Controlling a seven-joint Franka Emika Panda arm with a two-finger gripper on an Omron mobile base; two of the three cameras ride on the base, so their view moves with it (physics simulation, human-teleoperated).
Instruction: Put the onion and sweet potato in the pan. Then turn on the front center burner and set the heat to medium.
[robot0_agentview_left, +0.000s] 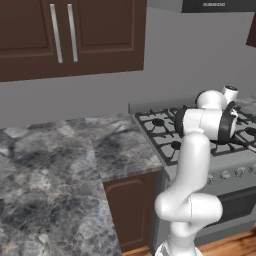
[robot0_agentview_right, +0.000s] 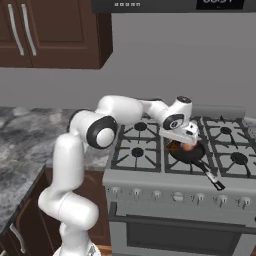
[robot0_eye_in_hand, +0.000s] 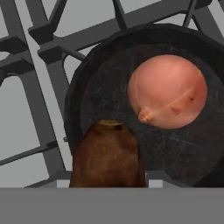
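- My fingers (robot0_agentview_right: 183, 141) hang just over the pan (robot0_agentview_right: 186, 154); I cannot tell whether they are clenched or released.
- The sweet potato (robot0_eye_in_hand: 108, 155) stands right at my hand, its tip over the pan's near rim.
- The onion (robot0_eye_in_hand: 167, 91) lies inside the pan.
- The pan sits on the front center burner (robot0_agentview_right: 192, 162) of the stove (robot0_agentview_right: 150, 187), handle (robot0_agentview_right: 209, 175) pointing toward the knobs (robot0_agentview_right: 177, 196).
- A stone counter (robot0_agentview_left: 55, 165) lies left of the stove.
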